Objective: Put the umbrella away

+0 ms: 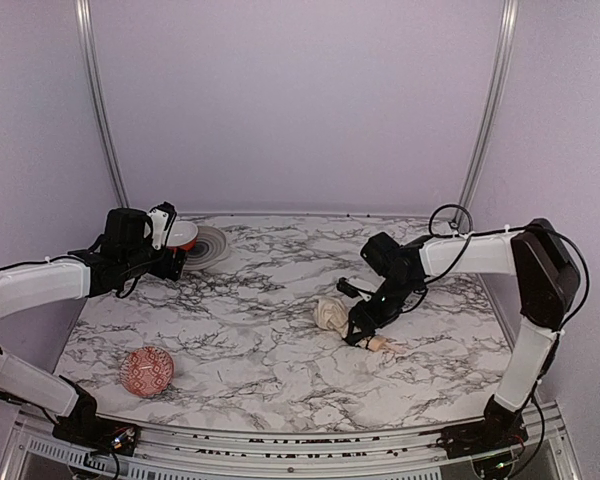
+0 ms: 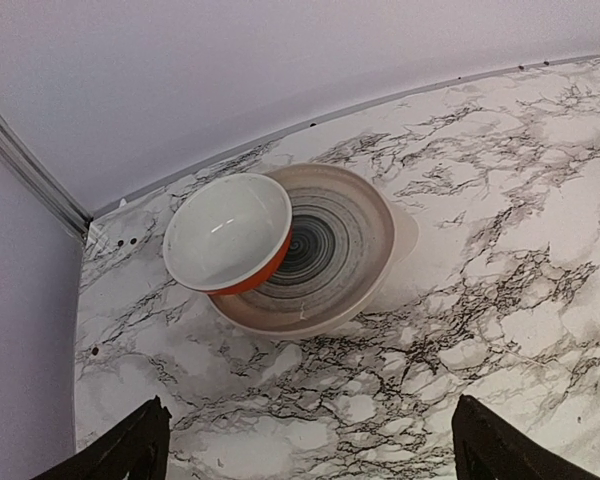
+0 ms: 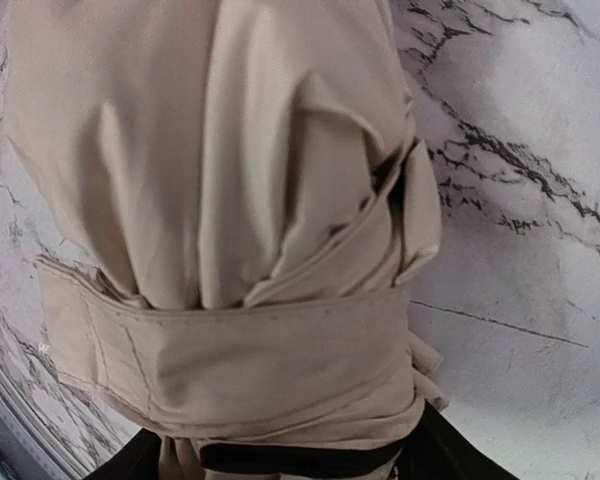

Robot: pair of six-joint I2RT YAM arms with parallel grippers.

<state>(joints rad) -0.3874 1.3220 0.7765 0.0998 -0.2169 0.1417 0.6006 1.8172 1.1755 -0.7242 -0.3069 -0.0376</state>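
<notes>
Grips umbrella (image 3: 220, 200) between right gripper (image 3: 280, 458) jaws, down on table (image 1: 260, 340). Holds left gripper (image 2: 310, 430) wide open, empty, above table near bowl (image 2: 228, 230) on plate (image 2: 340, 250).

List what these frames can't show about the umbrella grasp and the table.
Right gripper: firmness of grip unclear. The right wrist view's bottom edge cuts off its fingers, and its own body covers them in the top view.
Umbrella shaft and ribs: the fabric hides them in the right wrist view, and they are too small from above.
Bowl: the left gripper covers its near side from above.
</notes>
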